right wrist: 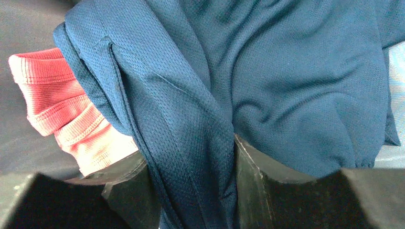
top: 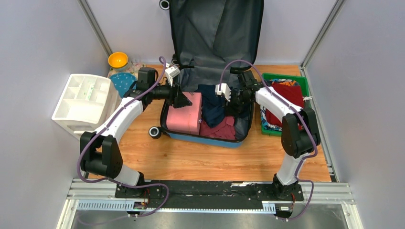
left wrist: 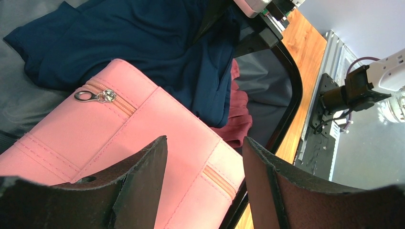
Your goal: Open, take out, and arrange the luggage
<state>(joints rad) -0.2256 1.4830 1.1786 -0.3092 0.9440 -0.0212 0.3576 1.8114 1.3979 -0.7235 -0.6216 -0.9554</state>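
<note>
Here: one luggage (top: 210, 38), one pink case (top: 184, 114), one navy garment (top: 212, 107).

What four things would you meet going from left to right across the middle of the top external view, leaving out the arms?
white organiser → pink bag → navy garment → green tray

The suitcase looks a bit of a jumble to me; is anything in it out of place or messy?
Yes. A navy garment lies crumpled in the luggage, heaped over maroon clothes, a fold of it loose between the open jaws of the right arm. The pink pouch beside it sits neat.
</note>
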